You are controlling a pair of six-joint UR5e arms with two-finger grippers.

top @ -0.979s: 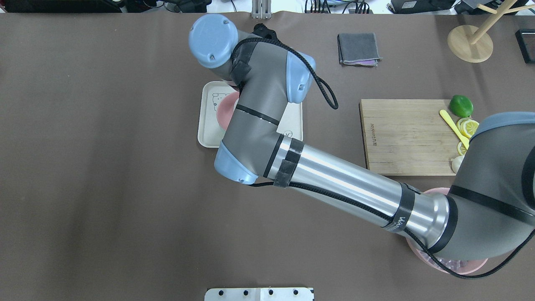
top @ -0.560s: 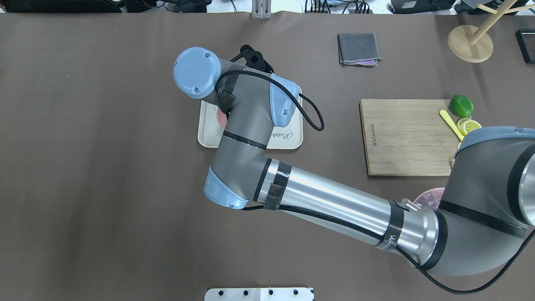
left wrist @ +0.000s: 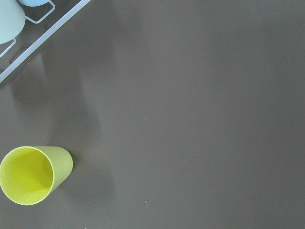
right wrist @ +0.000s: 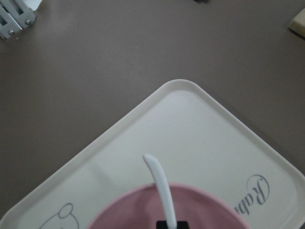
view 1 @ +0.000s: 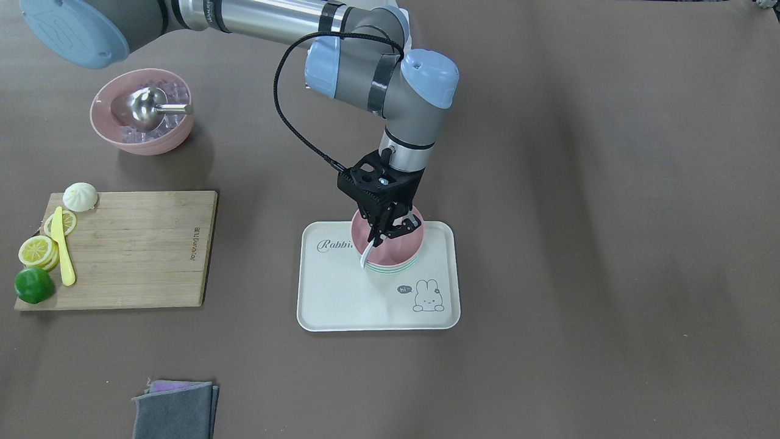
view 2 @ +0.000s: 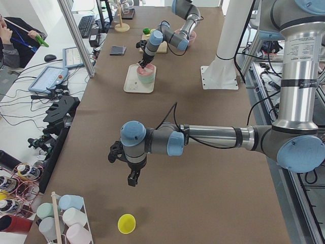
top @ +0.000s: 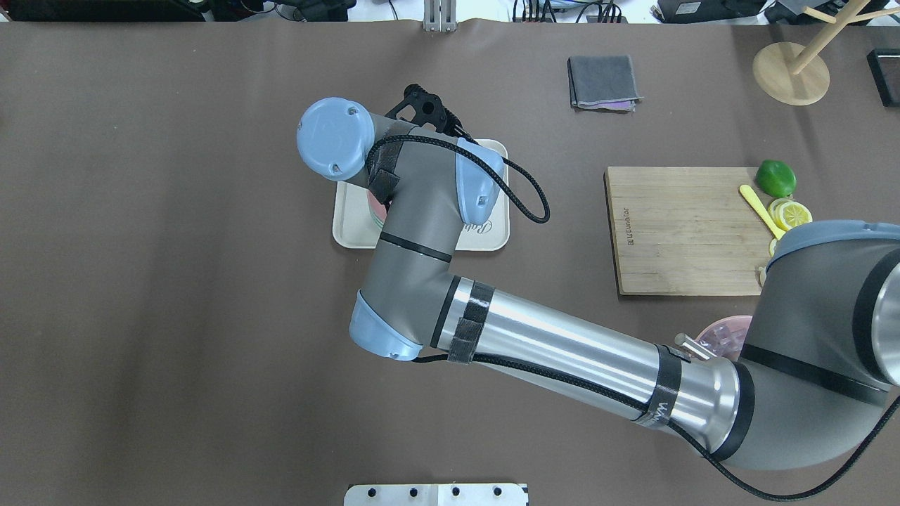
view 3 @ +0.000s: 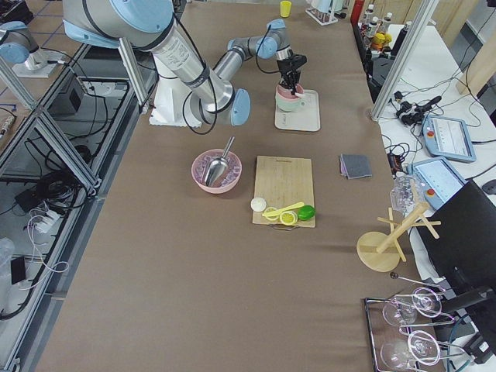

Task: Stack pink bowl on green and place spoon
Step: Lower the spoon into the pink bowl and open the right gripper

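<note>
R gripper (view 1: 385,235) jaws clamped on white spoon (view 1: 368,253), above pink bowl (view 1: 403,247) nested in green bowl (view 1: 390,270) on tray (view 1: 341,305) | L gripper (view 2: 132,178) well off tray, jaws: cannot tell | risk: spoon end overhangs bowl rim; released here it likely tips out onto tray

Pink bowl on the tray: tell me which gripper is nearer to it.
Right. The right gripper is just above the pink bowl, holding the spoon. The left gripper is far off at the table's other end, near the yellow cup.
</note>
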